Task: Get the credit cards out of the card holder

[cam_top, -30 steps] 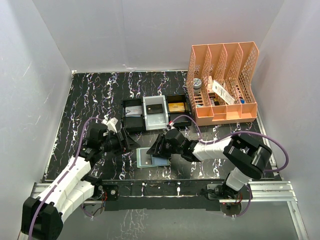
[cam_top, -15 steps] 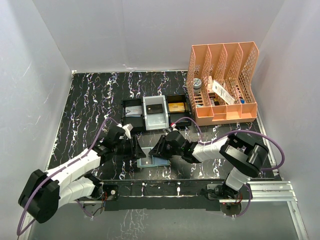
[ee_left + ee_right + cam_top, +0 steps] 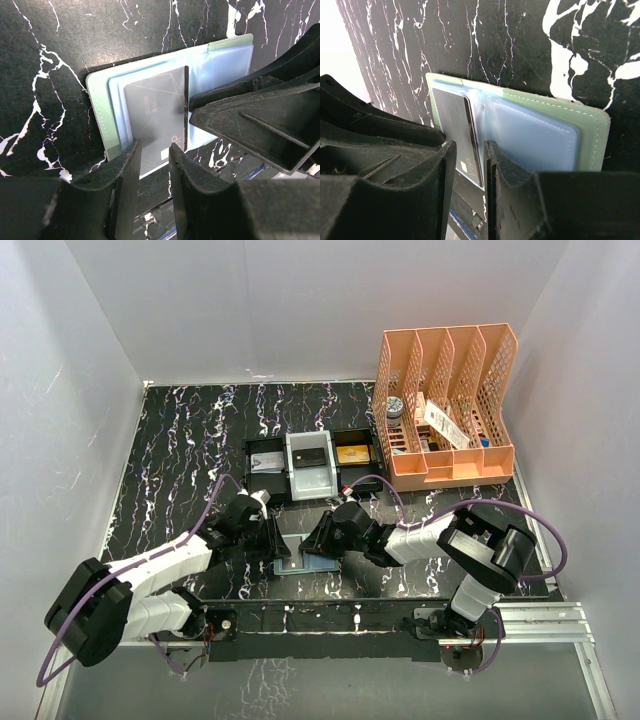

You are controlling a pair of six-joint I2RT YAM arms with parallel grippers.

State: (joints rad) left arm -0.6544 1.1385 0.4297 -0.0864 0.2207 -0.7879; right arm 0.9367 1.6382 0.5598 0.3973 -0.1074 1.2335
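Swinging in, the left gripper [image 3: 154, 147] has joined the right gripper [image 3: 470, 145] at the card holder [image 3: 303, 562], open flat on the tabletop [image 3: 180, 440] — both sets of jaws have narrowed around the edge of its dark credit card [image 3: 157, 110], can't tell if they're pinching yet. Pull-out looks close.

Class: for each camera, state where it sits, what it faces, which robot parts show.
Top external: above, behind the bases, facing the table; both arms show.
Left wrist: on the left arm, facing the card holder; left hand, right hand show.
Right wrist: right arm, facing it oppositely; both hands show.
Shared: wrist views both show the credit card.
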